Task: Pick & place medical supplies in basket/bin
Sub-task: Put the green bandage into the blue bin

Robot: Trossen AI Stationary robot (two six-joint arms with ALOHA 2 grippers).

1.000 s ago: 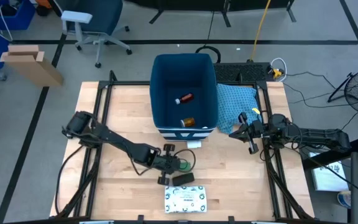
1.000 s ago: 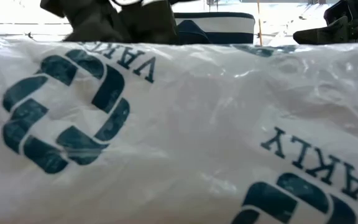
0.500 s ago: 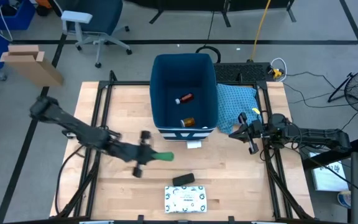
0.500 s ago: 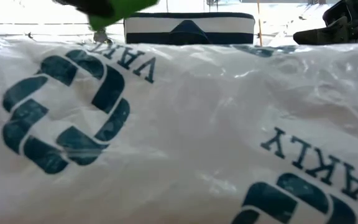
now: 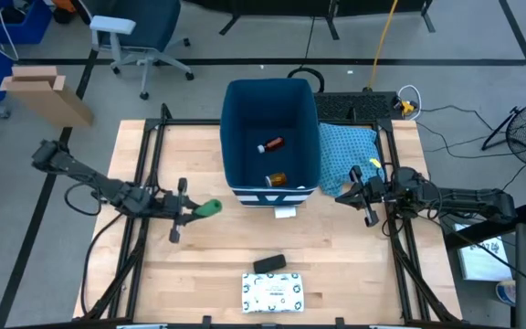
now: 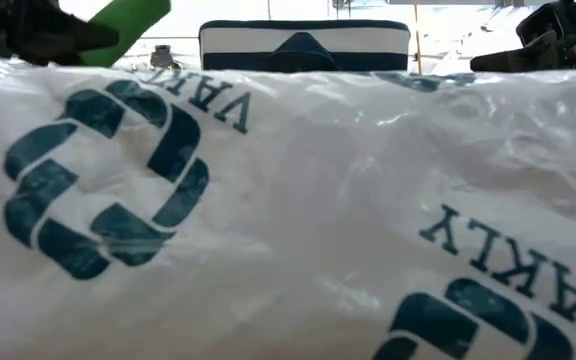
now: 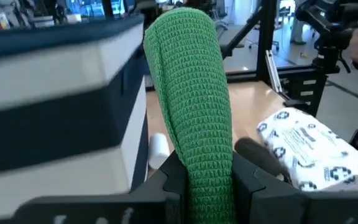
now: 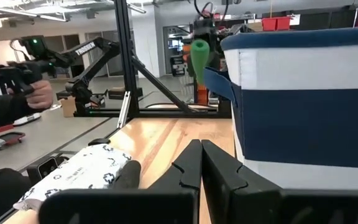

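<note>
Moved back left since earlier: left pincer gripping one green roll, hovering beside bin. Holding two items: orange bottle, red item. Lying outside near surface's front edge: dark box, white packet. Right pincer pressed closed, idling.

Clamped in the left gripper, the green roll is a coarse, matt woven gauze. Below it lies pale wood table, with a crinkly, glossy plastic white packet; beside it, the bin looks like smooth matt fabric.
</note>
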